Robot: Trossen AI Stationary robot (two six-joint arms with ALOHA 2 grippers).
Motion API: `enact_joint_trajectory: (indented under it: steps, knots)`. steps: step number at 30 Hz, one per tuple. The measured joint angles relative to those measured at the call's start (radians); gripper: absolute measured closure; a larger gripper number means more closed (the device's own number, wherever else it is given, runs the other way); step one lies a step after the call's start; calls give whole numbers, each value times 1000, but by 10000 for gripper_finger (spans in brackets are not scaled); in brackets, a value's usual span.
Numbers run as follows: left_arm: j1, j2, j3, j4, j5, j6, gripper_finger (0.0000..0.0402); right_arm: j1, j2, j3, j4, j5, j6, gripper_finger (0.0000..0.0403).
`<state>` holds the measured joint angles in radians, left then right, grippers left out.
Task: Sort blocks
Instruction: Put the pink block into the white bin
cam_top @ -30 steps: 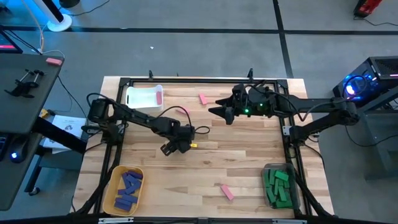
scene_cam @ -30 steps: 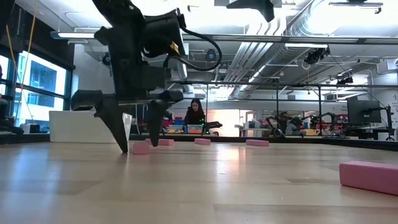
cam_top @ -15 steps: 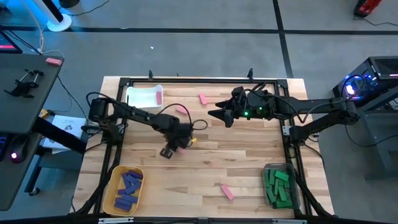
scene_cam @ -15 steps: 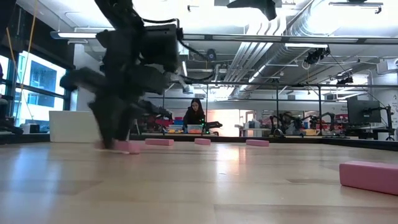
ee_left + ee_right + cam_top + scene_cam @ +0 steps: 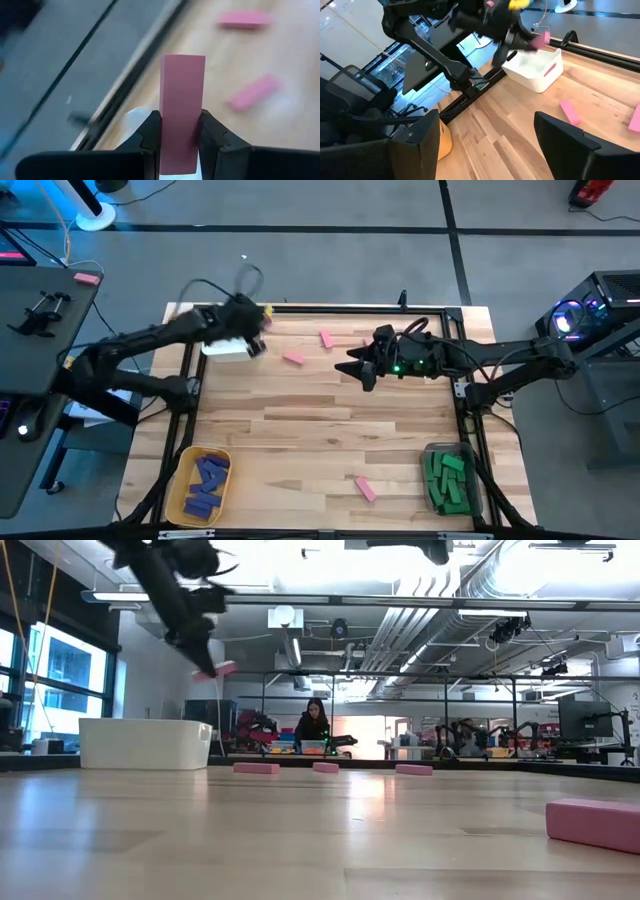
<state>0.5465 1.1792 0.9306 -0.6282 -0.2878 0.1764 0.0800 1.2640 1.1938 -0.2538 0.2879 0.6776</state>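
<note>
My left gripper [image 5: 252, 343] hangs at the table's far left, over the white bin [image 5: 222, 348], shut on a pink block [image 5: 182, 90]. In the low view the block [image 5: 222, 668] shows high above the bin [image 5: 145, 743]. My right gripper [image 5: 356, 366] stands open and empty at the far middle of the table. Four more pink blocks lie flat on the wood: three at the far middle [image 5: 293, 358] [image 5: 326, 338] and one at the near middle [image 5: 365, 488]. Another pink block [image 5: 550, 69] lies in the bin. My left gripper pinches the pink block between its two fingers [image 5: 151, 135], on two opposite sides near the block's middle. The block lies across the fingers and sticks out on both sides of them. It is lifted clear, above the white bin.
A yellow bin [image 5: 184, 498] with blue blocks stands at the near left corner. At the near right corner a clear bin [image 5: 430, 452] holds green blocks. A black frame rail [image 5: 330, 308] runs along the table's far edge. A person sits far off in the room [image 5: 314, 725].
My left gripper has shut on a pink block at the table's middle. It has lifted the block clear and swung it up toward the far left, over the white bin. The right arm has kept still.
</note>
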Motion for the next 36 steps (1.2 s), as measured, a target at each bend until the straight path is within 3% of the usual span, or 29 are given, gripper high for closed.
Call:
enact_joint_trajectory:
  steps: [5,10,18,22,25,28,36]
  knots:
    - [234,-32,-60,-61,43,-106,352,25,0,0,-1,28,1,147]
    - [294,-30,-131,-111,72,-147,350,42,0,0,-5,54,-1,147]
    - [291,-30,-157,-112,-24,-159,237,38,0,0,-8,54,-13,147]
    - [291,-30,-126,-119,-8,-166,187,38,0,0,-9,55,-23,147]
    - [290,-30,-98,-124,62,-191,165,38,0,0,-9,55,-26,147]
    - [252,-30,-69,-120,183,-226,158,38,0,0,-9,55,-30,147]
    - [-78,45,-55,-21,159,-143,172,37,0,0,-9,55,-57,147]
